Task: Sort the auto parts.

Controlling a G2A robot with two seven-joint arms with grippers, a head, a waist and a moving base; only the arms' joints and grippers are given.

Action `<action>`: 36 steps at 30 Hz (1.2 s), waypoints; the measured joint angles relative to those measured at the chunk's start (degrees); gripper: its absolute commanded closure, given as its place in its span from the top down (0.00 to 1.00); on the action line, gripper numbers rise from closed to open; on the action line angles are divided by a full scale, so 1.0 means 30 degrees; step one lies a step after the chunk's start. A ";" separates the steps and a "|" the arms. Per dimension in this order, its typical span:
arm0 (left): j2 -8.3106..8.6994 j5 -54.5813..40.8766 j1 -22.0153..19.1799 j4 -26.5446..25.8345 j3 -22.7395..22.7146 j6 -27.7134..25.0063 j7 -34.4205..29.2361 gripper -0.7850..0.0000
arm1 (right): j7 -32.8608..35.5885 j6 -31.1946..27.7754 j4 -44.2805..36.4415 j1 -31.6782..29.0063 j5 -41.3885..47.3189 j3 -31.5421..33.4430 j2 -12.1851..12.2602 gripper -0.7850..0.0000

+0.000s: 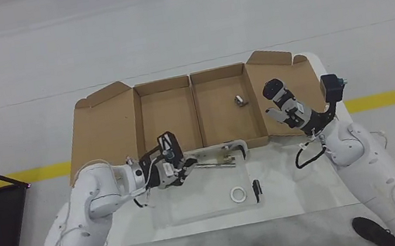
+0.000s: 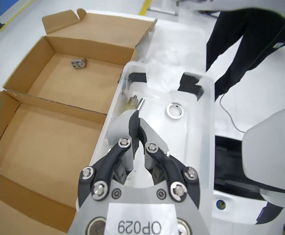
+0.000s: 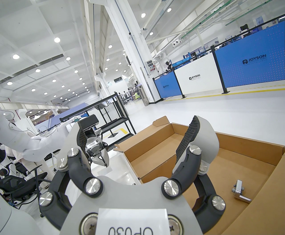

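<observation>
The left gripper is above the clear tray on the tabletop. Its fingers are pressed together at the tips, holding nothing; a small metal pin lies in the tray beyond them. Just beside the pin lies a short bolt-like part, and farther along the tray floor a metal ring lies flat, apart from both.

The right gripper is spread wide and holds nothing. It hangs above the right end of the cardboard box, touching none of the parts. One metal block lies on the floor of the box's right compartment.
</observation>
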 measured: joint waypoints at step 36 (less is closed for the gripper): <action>-0.2849 1.0113 -0.5235 0.5891 0.9490 0.4832 0.3183 0.64 | 0.0000 0.0000 0.0000 0.0000 0.0000 0.0000 0.0000 1.00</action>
